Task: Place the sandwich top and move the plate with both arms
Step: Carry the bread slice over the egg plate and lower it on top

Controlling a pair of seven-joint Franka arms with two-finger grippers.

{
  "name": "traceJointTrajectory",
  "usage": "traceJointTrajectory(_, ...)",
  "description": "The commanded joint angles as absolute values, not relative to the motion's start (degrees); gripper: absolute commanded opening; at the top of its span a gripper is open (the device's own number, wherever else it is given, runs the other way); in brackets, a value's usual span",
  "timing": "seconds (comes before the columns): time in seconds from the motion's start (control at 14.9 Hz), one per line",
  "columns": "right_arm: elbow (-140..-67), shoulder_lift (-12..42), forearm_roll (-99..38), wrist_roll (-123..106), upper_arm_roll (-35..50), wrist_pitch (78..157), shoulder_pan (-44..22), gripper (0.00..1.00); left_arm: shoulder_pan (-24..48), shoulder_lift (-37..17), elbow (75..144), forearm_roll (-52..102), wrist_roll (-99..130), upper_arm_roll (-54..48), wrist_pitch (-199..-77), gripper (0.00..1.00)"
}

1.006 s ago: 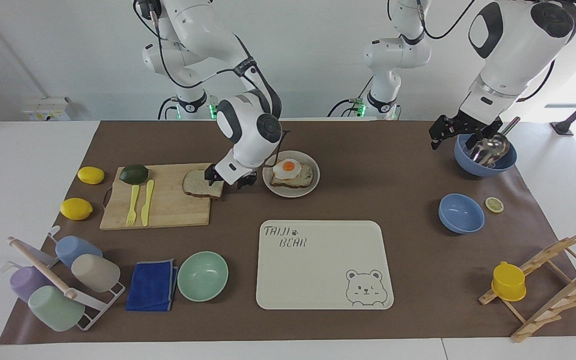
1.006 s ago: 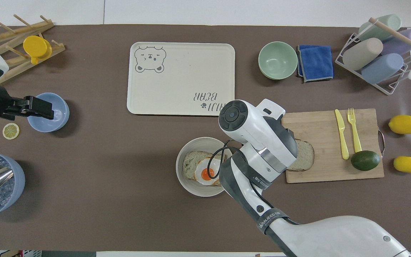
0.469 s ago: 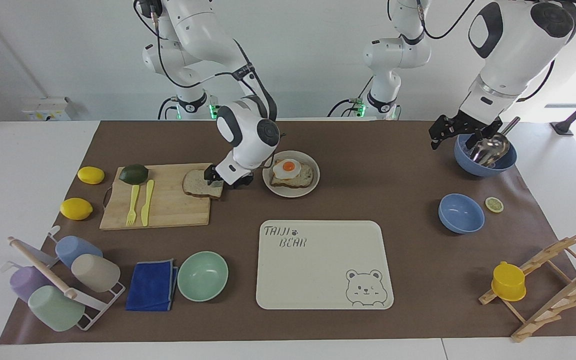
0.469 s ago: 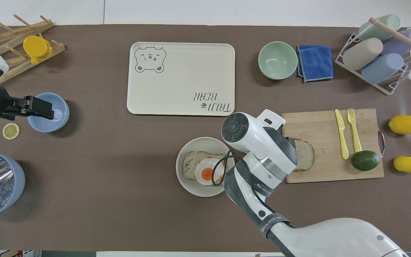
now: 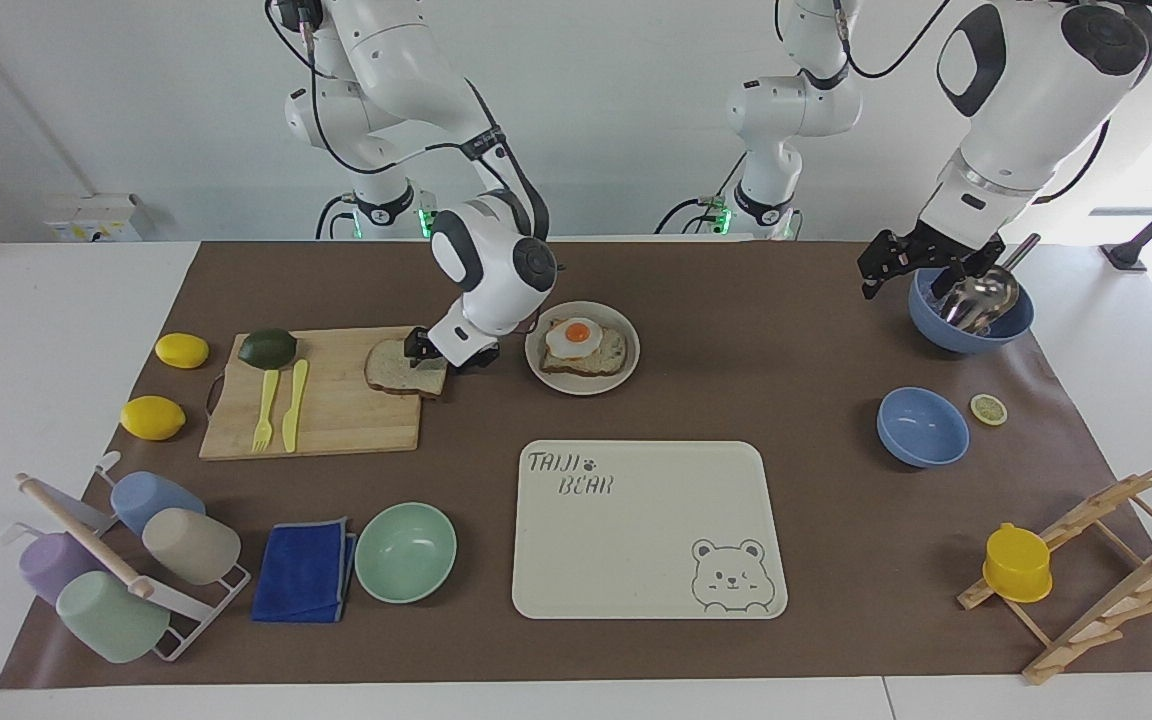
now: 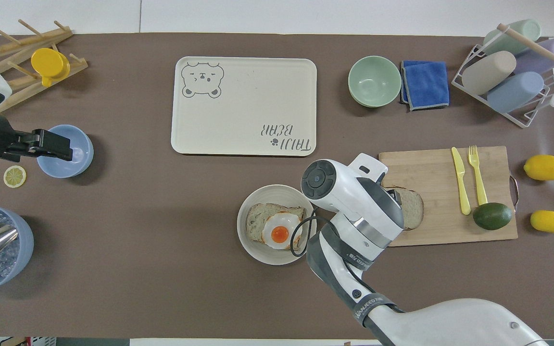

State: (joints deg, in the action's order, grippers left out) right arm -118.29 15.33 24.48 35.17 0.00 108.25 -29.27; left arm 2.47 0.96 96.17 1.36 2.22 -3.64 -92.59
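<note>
sandwich top lay flat on the corner of the wooden cutting board that was closest to the plate, one edge jutting past the board's rim. at the right arm's end of the table, two lemons sat on the brown mat just beside the board. on the board were a dark avocado, a yellow fork and a yellow knife, the slice apart from them. farther from the robots stood a wire rack of pastel cups, a folded blue cloth and a mint green bowl.

the right gripper was down at the overhanging edge of the slice, between board and plate; whether it had clamped the bread or only hung around it could not be told, and from overhead the arm's wrist hid it.

the plate sat near the board and carried a bread slice with a fried egg. the cream bear-print tray lay farther from the robots than the plate.

toward the left arm's end, the left gripper hung with its jaws spread and nothing in them, high above the table, beyond a large blue bowl that held a metal scoop; that arm waited. a smaller blue bowl and a lemon slice lay farther out than the large one, and a yellow cup sat on a wooden rack.
</note>
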Motion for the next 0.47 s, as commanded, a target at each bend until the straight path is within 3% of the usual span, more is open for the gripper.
traceJointTrajectory(0.0, -120.8, 13.4, 27.2, 34.5, 0.3, 108.2, -28.7, 0.84, 1.7, 2.0, 97.0, 0.3, 1.4, -4.2, -93.0, 1.0)
traceJointTrajectory(0.27, -121.5, 13.1, 27.4, 34.7, 0.3, 108.9, -28.6, 0.75, 1.7, 2.0, 97.0, 0.3, 1.4, -4.3, -93.0, 1.0)
traceJointTrajectory(0.34, -121.5, 13.1, 27.4, 34.6, 0.4, 108.9, -28.6, 0.63, 1.7, 2.0, 97.0, 0.3, 1.4, -4.2, -93.0, 1.0)
traceJointTrajectory(0.4, -121.2, 13.1, 27.4, 34.5, 0.4, 108.7, -28.7, 0.42, 1.7, 2.0, 97.0, 0.3, 1.4, -4.2, -93.0, 1.0)
